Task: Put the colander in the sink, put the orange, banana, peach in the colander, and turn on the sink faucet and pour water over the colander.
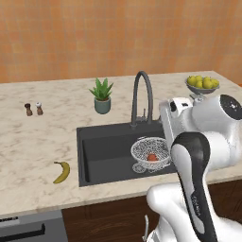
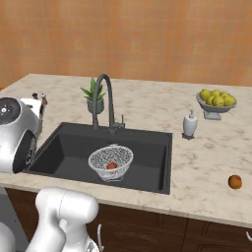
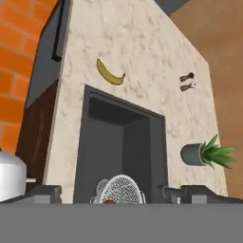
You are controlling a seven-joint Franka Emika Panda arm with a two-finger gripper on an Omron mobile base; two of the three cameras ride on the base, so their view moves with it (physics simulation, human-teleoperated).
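The gripper (image 3: 112, 193) is hanging with jaws wide apart, holding nothing. It should be approaching the banana (image 1: 62, 171) from above, closing across its middle.

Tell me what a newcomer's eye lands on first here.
The dark sink set in the pale marble counter, with the wire-mesh colander sitting in it, a red-orange fruit inside. Then the banana lying on the counter left of the basin, and the tall faucet arching behind it.

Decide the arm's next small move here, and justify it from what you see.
Probably swing the open claw toward the banana on the counter left of the sink. The colander already sits in the basin holding one orange-red fruit, while the banana lies outside.
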